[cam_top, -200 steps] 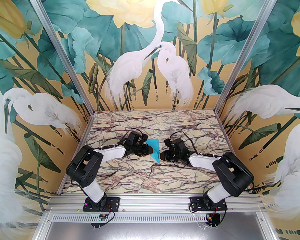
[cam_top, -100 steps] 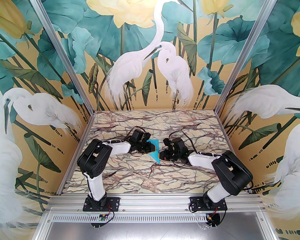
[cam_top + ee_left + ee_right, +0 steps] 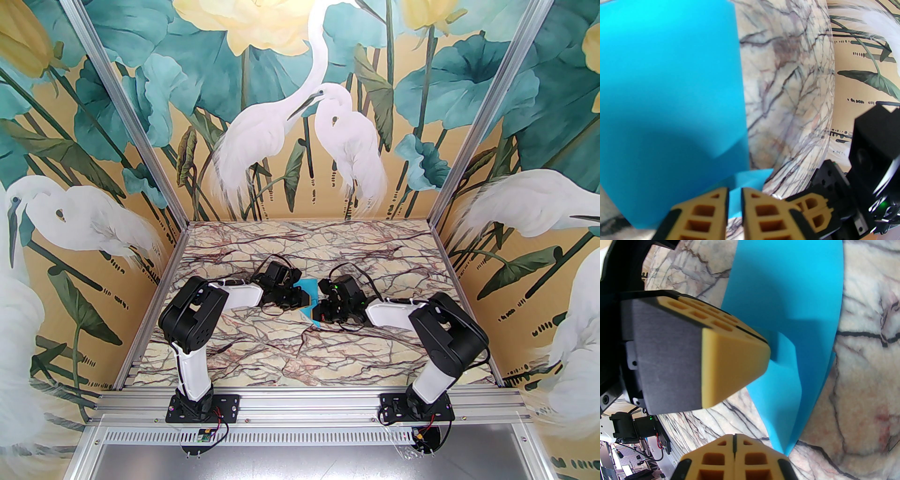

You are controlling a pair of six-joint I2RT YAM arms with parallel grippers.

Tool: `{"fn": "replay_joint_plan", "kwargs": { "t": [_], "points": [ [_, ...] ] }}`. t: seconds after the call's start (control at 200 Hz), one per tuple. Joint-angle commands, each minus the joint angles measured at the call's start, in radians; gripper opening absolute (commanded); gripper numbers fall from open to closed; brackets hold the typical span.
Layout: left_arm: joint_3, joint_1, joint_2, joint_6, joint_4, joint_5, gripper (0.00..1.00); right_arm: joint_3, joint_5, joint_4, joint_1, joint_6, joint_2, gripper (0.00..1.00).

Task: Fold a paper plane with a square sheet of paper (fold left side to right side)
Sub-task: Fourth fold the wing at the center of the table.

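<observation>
The square sheet of paper (image 3: pixel 310 287) is turquoise-blue and stands partly lifted off the marble table between the two grippers. Its big flat panel (image 3: pixel 670 82) faces the left wrist camera; in the right wrist view the paper (image 3: pixel 799 298) curves down to a pointed corner on the table. My left gripper (image 3: pixel 307 300) is slightly open over a small folded flap at the sheet's edge, with blue paper showing in the narrow slit between its fingertips (image 3: pixel 735 189). My right gripper (image 3: pixel 734 439) is shut with nothing in it, its tips just left of that pointed corner.
The marble table (image 3: pixel 300 356) has open room in front of and behind the arms. Painted walls close in three sides. An aluminium rail (image 3: pixel 309 405) carrying both arm bases runs along the near edge.
The right arm has slid left, closer to the paper, and its fingers have closed fully. The left arm pushed slightly forward and right earlier, its fingertips slightly apart. From above the paper looks narrower.
</observation>
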Motion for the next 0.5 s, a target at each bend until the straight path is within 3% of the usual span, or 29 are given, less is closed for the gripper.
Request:
{"fn": "replay_joint_plan", "kwargs": {
  "t": [0.0, 0.495],
  "points": [
    [-0.015, 0.001, 0.026, 0.03, -0.026, -0.023, 0.19, 0.035, 0.008, -0.051, 0.007, -0.014, 0.024, 0.02],
    [-0.031, 0.001, 0.031, 0.046, -0.036, -0.065, 0.19, 0.102, 0.024, -0.156, 0.017, -0.025, 0.089, 0.01]
  ]
}}
